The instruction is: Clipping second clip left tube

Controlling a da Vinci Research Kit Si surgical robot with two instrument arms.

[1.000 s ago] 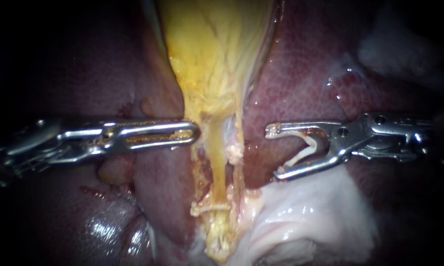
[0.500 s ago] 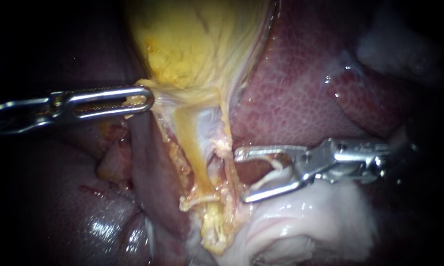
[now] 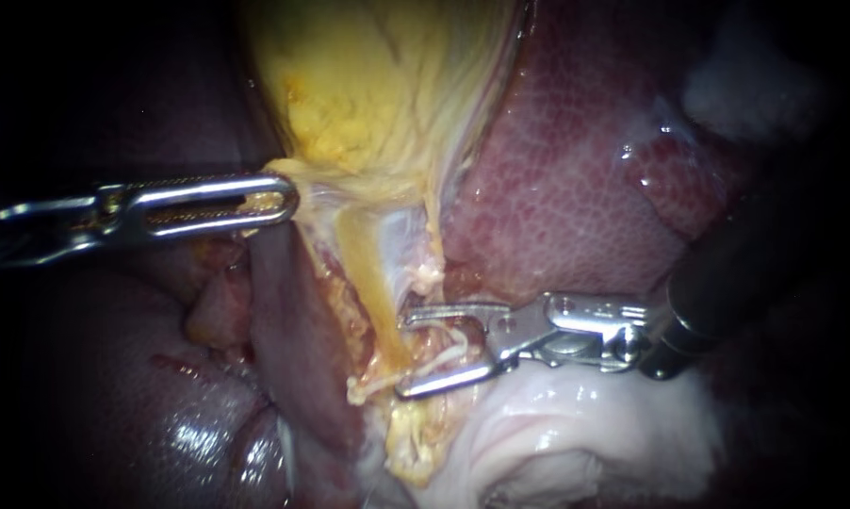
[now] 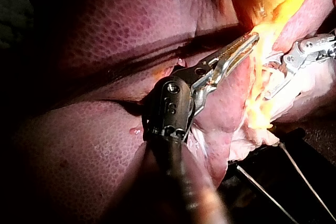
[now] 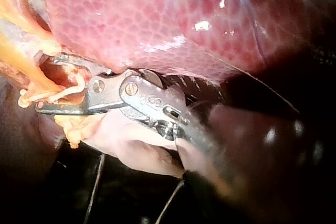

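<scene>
- Right instrument (image 3: 406,352) jaws: wide apart, carrying loaded clip (image 3: 465,345), a white open V with one leg against each jaw.
- Jaw tips level with left tube (image 3: 373,283), at the edge of it facing the right instrument. Cannot tell whether the tube sits fully inside the clip.
- Right wrist view agrees: gap between jaws, clip legs spread, tissue just ahead of the tips.
- Left instrument (image 3: 279,200) jaws: closed flat on a fold at the base of the gallbladder (image 3: 378,85), yellow tissue visible through the jaw slot, fold drawn taut toward its shaft.
- Left tube: yellow band running from gallbladder base down to seated clip (image 3: 373,385), which crosses it about level with the tip of the right instrument's lower jaw.
- Thin pale strand (image 3: 433,247) alongside the tube on the right instrument's side, ending near the upper jaw.
- Liver (image 3: 576,188) on both sides of the tube, close behind the right jaws.
- Pale glossy tissue (image 3: 585,434) directly under the right instrument, near its lower jaw.
- Dark shaft (image 3: 745,273) of the right instrument entering from upper right, covering part of the liver.
</scene>
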